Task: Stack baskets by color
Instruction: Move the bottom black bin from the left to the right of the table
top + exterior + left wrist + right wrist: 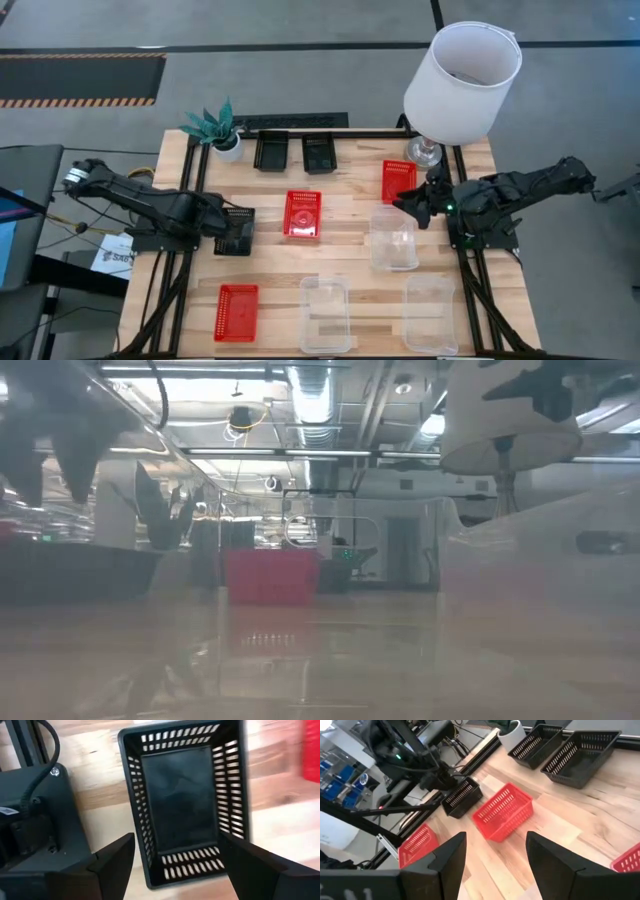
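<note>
Back edge: two black baskets (271, 150) (320, 153) sit side by side, flanked by the potted plant (222, 128) and the lamp (460, 82), whose shade overhangs the back right corner.
Left side: the left gripper (225, 232) hangs over a black basket (236, 231) with its fingers spread wide, closing that edge.
Centre: a red basket (303, 214) stands alone with bare wood all round it.
Right side: the right gripper (405, 204) sits between a red basket (398, 180) and a clear basket (393, 237), little room there.
Front edge: a red basket (237, 311) and two clear baskets (326, 312) (430, 313) stand apart, with open lanes of wood between them.
Front left corner: taken up by the left arm's black frame rails.
</note>
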